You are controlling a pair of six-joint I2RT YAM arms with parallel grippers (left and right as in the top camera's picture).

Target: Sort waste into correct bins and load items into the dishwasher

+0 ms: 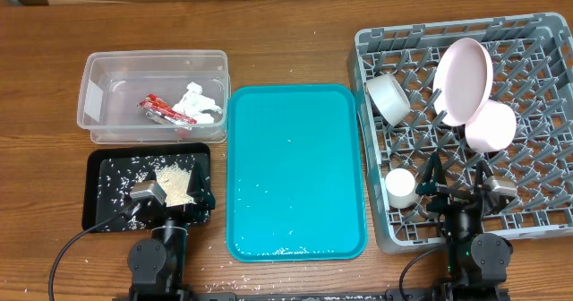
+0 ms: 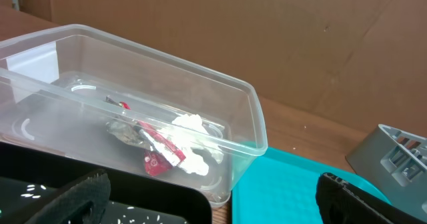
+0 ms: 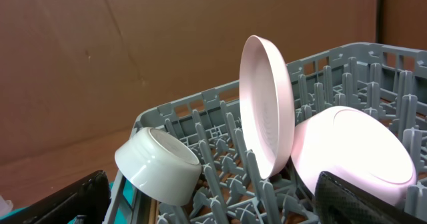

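Note:
The grey dish rack [image 1: 537,122] at right holds the pink-white plate [image 1: 464,79] on edge, the pink bowl [image 1: 491,127], the white bowl [image 1: 388,98] and the small white cup [image 1: 400,186]. The clear tub [image 1: 116,77] at back left holds the red wrapper [image 1: 156,108] and the white napkin [image 1: 199,102]. The black tray [image 1: 107,202] holds rice [image 1: 179,181]. My left gripper [image 1: 170,198] is open and empty over the black tray's near right corner. My right gripper [image 1: 459,183] is open and empty over the rack's front. The chopsticks are not in view.
The teal serving tray [image 1: 295,171] lies between the bins and the rack, with a few rice grains on it. Some grains lie on the wooden table by its front left corner. Cables run from both arms at the front edge.

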